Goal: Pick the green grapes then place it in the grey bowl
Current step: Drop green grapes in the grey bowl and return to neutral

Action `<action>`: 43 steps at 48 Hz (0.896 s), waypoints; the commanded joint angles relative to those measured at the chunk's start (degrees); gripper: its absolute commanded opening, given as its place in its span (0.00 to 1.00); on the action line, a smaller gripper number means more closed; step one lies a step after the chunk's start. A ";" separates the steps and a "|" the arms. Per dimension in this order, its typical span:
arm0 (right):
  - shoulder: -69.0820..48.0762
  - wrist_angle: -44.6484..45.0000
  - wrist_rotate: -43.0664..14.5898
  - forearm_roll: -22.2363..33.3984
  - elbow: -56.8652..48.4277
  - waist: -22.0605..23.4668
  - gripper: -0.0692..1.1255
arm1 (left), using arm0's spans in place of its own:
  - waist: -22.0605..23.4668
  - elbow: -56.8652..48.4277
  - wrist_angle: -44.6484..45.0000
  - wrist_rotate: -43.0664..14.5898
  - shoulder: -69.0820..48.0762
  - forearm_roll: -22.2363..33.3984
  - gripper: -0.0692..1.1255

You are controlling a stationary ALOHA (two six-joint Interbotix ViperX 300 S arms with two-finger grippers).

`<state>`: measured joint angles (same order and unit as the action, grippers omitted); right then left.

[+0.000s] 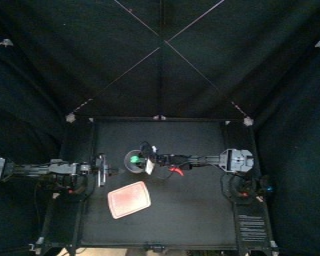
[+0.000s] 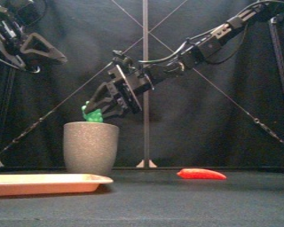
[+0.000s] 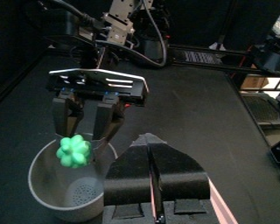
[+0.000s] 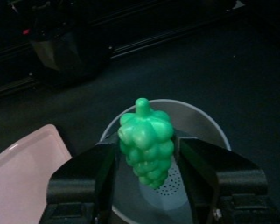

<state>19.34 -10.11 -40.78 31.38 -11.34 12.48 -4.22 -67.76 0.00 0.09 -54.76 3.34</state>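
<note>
The green grapes [image 2: 93, 114] hang just over the rim of the tall grey speckled cup [image 2: 91, 147], with my right gripper [image 2: 100, 108] shut on them. In the right wrist view the grapes [image 4: 146, 149] sit between the jaws, the cup's [image 4: 192, 122] opening directly beneath. From the left wrist view the right gripper [image 3: 87, 122] holds the grapes [image 3: 73, 150] above the cup [image 3: 55, 185]. From above, the grapes [image 1: 135, 158] show left of centre. My left gripper [image 3: 157, 166] is shut and empty, resting left of the cup.
A flat pink tray [image 1: 129, 202] lies in front of the cup, toward the table's front. A red toy [image 2: 201, 174] lies on the table to the right of the cup. The left arm [image 1: 67, 170] rests at the left side.
</note>
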 commanded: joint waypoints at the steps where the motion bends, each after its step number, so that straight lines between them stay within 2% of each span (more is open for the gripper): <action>1: -1.32 0.53 -0.09 1.05 1.76 0.00 0.73 | -0.18 0.88 -0.53 -0.09 0.26 0.18 0.14; 5: -1.32 1.58 -0.26 1.58 1.93 -0.26 0.80 | -0.18 0.88 -0.62 -0.09 0.18 0.18 0.14; 11: -1.49 3.08 -0.18 1.49 2.11 -0.62 0.84 | -0.18 0.88 -0.79 0.00 0.26 0.35 0.14; 21: -3.25 4.13 0.09 1.67 2.11 -1.23 0.84 | -0.18 0.88 -0.79 0.00 0.26 1.05 0.14; 28: -8.17 4.13 0.18 4.13 0.18 -2.72 0.84 | -0.18 0.79 -0.79 -0.09 0.26 1.41 0.14; 37: -16.35 2.72 -0.09 8.61 -7.56 -4.39 0.84 | -0.18 0.70 -0.79 -0.35 0.18 0.79 0.14; 43: -21.27 0.79 -0.18 8.96 -14.15 -5.10 0.84 | -0.18 0.79 -1.58 -0.35 0.26 0.53 0.14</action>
<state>2.90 -7.91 -40.78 40.25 -22.76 7.65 -4.31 -67.76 -0.62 -0.18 -54.76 4.31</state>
